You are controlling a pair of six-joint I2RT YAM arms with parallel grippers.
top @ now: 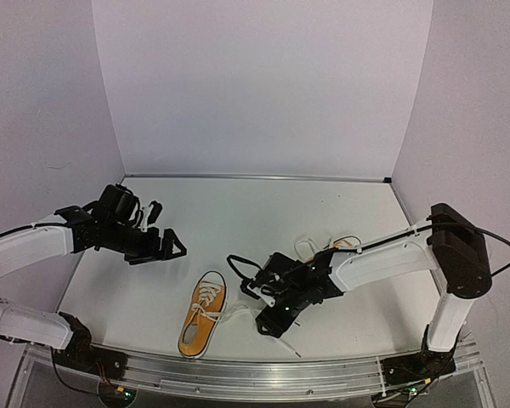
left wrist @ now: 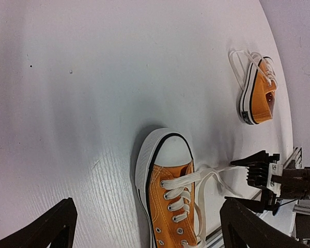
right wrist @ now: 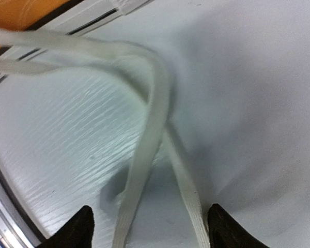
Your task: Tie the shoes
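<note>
Laces (right wrist: 144, 170) from the near shoe (top: 202, 319) trail over the worktop (top: 238, 212) between the parted jaws of the right claw (right wrist: 150, 235), placed to pinch them; left claw (top: 163, 229) hovers wide; second shoe (left wrist: 258, 98) waits behind

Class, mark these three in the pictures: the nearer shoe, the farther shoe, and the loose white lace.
nearer shoe (left wrist: 168, 152), left wrist view, on its white toe cap.
farther shoe (left wrist: 261, 103), left wrist view, on its orange canvas side.
white lace (right wrist: 151, 134), right wrist view, midway along the thicker strand.

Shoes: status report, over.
Left gripper open, empty. Right gripper open astride loose laces of near shoe. Not yet tied. Nothing blocking.
</note>
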